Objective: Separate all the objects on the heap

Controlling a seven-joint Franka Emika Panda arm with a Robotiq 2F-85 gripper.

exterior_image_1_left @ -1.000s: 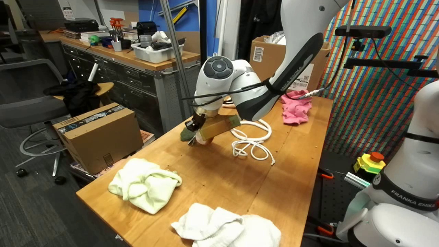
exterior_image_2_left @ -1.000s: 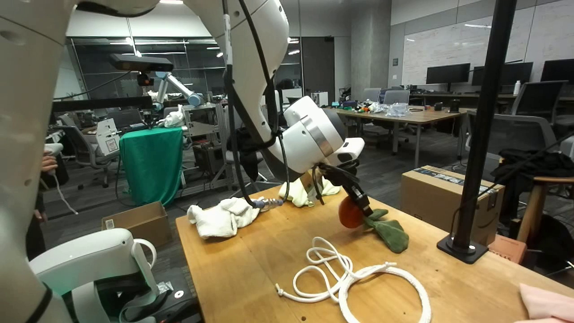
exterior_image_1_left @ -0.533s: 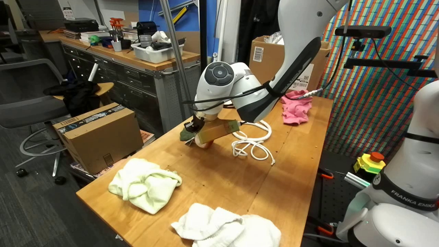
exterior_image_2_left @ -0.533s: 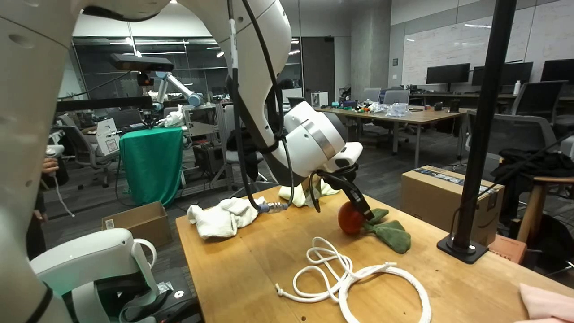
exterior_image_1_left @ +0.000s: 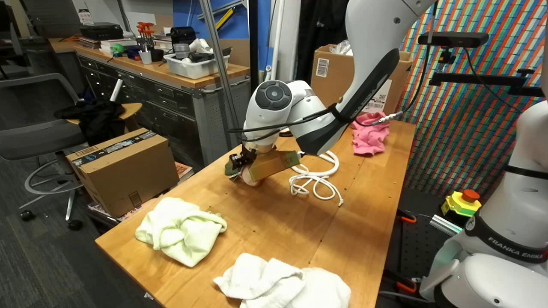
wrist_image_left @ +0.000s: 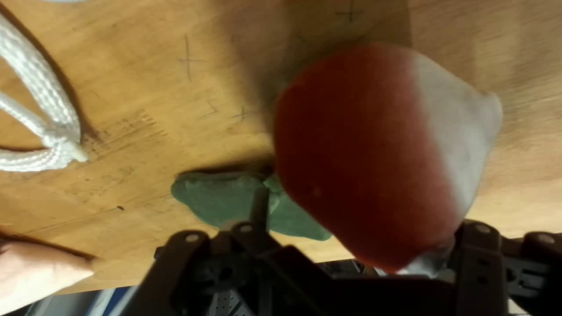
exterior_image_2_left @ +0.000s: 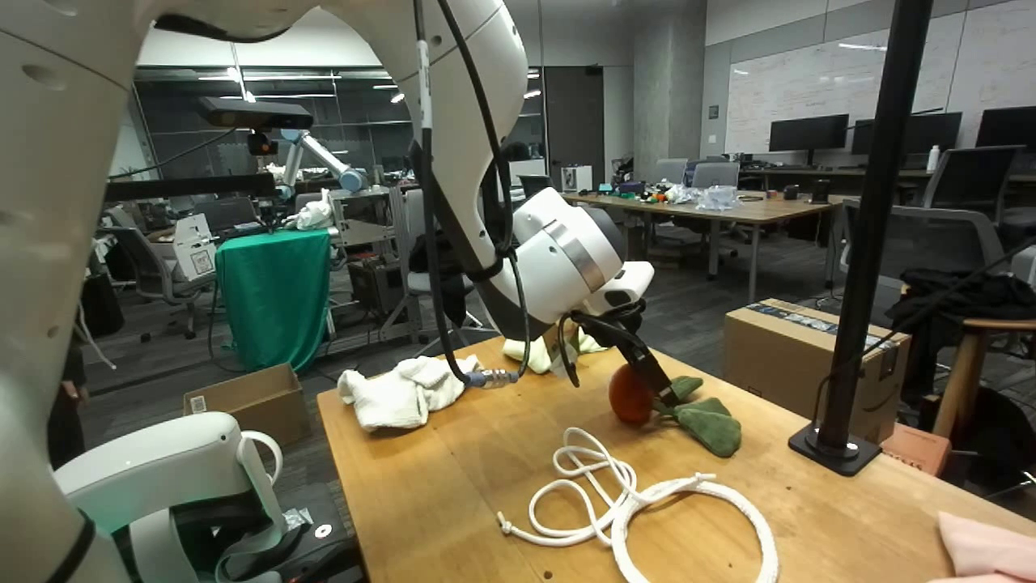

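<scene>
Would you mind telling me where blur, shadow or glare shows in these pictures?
In the wrist view, the red toy looks blurred; in an exterior view, a broad shadow dims the table; in an exterior view, a glare streak marks the whiteboard.

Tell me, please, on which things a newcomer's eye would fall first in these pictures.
It would probably be the rounded red-and-white soft toy with green leaves, large and right of centre in the wrist view. Next might come the looped white cords lying on the brown wooden table in both exterior views. The backdrop of red, blue and green vertical stripes may also catch the eye, at the right of an exterior view.
</scene>
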